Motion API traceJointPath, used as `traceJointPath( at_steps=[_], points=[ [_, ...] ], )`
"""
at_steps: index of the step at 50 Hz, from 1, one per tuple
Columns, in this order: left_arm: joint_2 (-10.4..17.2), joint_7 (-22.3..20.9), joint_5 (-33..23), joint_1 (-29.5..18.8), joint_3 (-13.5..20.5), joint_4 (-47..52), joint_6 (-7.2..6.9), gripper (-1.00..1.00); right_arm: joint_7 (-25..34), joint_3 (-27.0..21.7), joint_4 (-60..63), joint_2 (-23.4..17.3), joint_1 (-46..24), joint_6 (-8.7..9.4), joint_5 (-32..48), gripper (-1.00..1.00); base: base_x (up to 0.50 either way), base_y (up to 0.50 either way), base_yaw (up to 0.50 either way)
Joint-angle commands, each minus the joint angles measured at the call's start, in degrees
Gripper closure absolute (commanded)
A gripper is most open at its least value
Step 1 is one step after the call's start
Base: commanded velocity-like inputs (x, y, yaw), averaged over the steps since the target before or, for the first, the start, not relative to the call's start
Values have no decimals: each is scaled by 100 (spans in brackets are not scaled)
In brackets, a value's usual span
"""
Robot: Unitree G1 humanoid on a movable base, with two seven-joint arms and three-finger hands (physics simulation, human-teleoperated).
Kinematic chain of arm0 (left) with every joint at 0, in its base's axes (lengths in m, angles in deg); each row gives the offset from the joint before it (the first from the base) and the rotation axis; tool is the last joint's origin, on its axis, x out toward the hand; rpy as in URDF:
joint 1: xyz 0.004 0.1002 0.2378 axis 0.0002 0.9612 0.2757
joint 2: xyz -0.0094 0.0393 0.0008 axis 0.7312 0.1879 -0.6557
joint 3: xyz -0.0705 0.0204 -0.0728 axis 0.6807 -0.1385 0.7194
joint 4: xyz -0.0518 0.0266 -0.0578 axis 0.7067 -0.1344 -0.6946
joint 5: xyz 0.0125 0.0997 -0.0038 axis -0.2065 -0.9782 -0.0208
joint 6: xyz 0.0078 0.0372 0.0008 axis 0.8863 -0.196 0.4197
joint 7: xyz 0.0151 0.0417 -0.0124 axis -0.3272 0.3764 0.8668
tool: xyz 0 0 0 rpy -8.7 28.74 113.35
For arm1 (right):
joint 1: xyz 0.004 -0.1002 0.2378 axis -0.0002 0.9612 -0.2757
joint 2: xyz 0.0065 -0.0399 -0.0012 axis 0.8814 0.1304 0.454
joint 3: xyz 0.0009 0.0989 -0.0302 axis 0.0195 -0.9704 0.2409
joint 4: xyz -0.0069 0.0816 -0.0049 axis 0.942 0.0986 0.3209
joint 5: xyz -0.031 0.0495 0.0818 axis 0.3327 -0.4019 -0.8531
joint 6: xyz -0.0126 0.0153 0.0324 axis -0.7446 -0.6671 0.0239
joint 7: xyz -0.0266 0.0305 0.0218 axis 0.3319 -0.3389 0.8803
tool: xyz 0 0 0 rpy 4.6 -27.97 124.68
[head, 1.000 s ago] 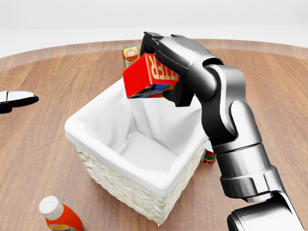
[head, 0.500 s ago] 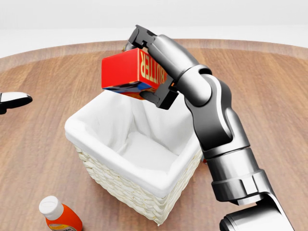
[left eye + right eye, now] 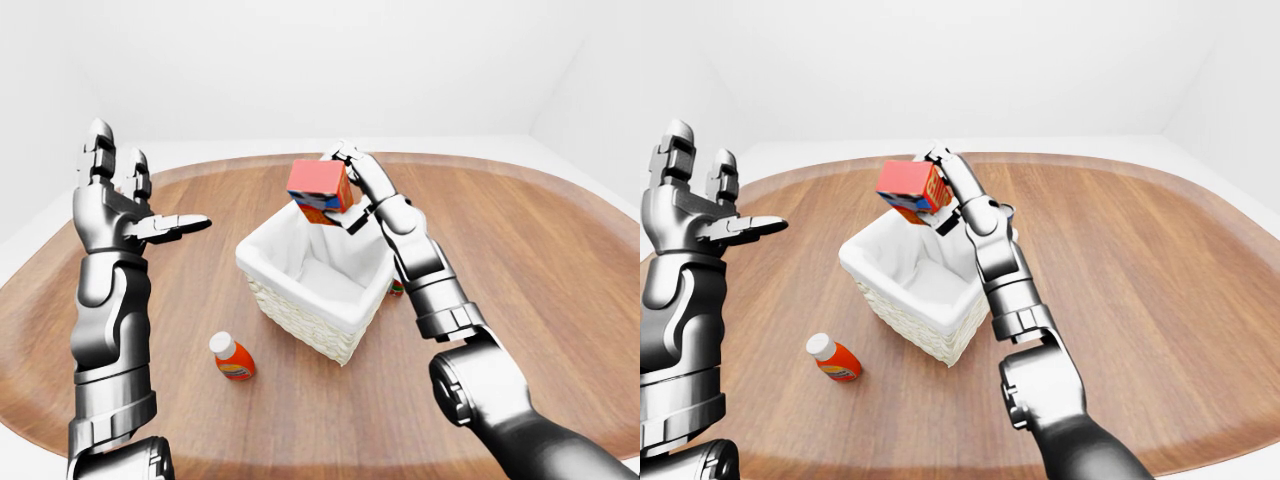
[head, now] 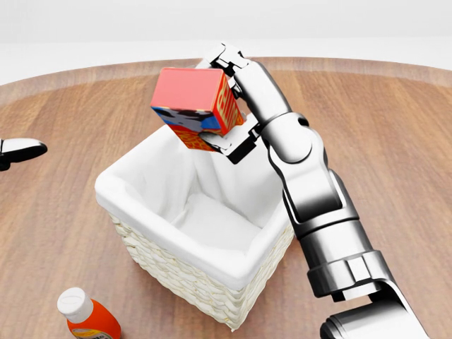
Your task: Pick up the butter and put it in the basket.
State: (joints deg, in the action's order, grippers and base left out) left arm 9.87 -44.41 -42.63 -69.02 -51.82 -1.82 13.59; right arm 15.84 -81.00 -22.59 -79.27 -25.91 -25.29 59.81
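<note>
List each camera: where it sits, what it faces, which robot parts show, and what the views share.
Head view: on the head, angled down at the basket; right hand holding the butter.
Left-eye view: head-mounted, wider over the table; raised open left hand and right arm.
Right-eye view: nearly the same picture.
All share basket, butter, orange bottle.

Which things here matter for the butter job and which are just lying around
Part of the job:
butter, held in the right hand above the basket
basket, white-lined wicker

Just lying about:
orange bottle with a white cap, on the table
small item mostly hidden beside the basket
left hand, raised, open, empty
</note>
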Motion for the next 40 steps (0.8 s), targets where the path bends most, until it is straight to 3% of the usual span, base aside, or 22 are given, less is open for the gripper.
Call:
traceJointPath(
  at_steps=[1,40],
  points=[
    [11,-23,7,9,10,-71,0,-100,-450,-54,-422,106,-81,0,-499,100,0,0,0],
    [9,-76,45,69,27,-180,0,-100,-817,-26,-2091,360,-301,0,-790,100,0,0,0]
  ],
)
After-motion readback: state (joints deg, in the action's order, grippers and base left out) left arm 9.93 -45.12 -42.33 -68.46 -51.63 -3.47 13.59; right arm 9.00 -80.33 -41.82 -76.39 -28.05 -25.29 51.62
